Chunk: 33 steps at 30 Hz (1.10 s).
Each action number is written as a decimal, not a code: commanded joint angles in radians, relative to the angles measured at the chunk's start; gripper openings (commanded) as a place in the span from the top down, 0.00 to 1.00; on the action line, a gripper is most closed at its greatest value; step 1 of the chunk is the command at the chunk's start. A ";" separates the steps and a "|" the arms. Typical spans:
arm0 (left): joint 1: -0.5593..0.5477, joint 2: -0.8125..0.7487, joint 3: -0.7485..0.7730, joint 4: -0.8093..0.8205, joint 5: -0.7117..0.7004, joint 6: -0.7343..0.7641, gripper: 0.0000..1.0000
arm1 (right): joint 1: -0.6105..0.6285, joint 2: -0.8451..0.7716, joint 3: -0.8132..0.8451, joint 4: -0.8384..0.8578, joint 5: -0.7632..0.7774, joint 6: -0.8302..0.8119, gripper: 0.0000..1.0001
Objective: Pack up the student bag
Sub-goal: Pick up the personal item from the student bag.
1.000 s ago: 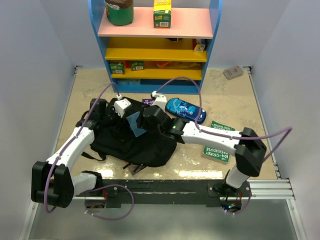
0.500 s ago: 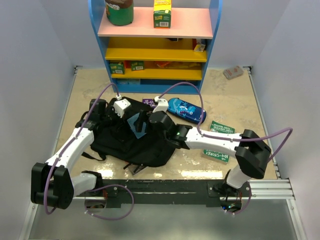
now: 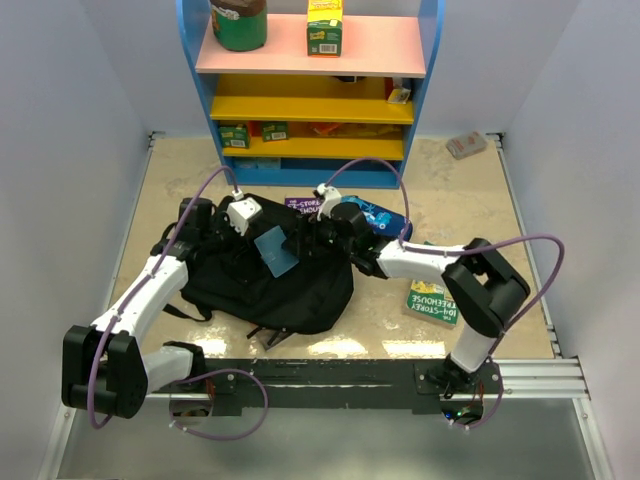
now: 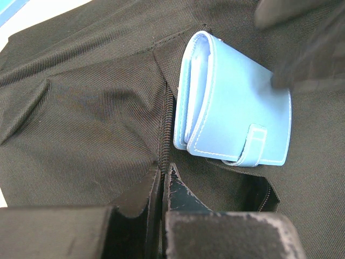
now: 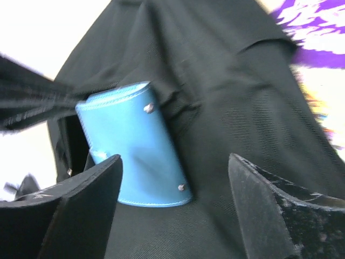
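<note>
The student bag (image 3: 290, 290) is a black fabric backpack lying left of centre on the table. A light blue wallet (image 3: 272, 249) lies on its upper part at a zipper opening. My left gripper (image 3: 256, 232) is shut on the bag's fabric beside the zipper (image 4: 161, 181), with the wallet (image 4: 232, 118) just ahead of it. My right gripper (image 3: 301, 240) is open. In the right wrist view the wallet (image 5: 135, 145) lies on the bag (image 5: 232, 91) ahead of the left finger, and the gripper (image 5: 175, 202) holds nothing.
A blue patterned pencil case (image 3: 375, 218) lies right of the bag. Green books (image 3: 432, 300) lie under the right arm and a purple one (image 3: 300, 204) behind the bag. A blue shelf unit (image 3: 310, 100) stands at the back. A small packet (image 3: 466, 145) lies far right.
The right arm has folded back, its elbow moving left and towards the shelf side, with its gripper drawn a little away from the wallet. The wallet, bag and left arm have stayed put.
</note>
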 commanded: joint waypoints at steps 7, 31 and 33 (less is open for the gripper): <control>0.002 -0.021 0.017 0.001 0.033 -0.010 1.00 | 0.022 0.112 0.018 0.190 -0.259 0.003 0.31; 0.002 -0.041 0.014 -0.005 0.018 0.004 1.00 | 0.111 0.031 0.128 -0.228 -0.180 0.280 1.00; 0.002 -0.047 0.009 -0.007 0.018 0.007 1.00 | 0.109 0.020 0.128 -0.276 -0.186 0.287 1.00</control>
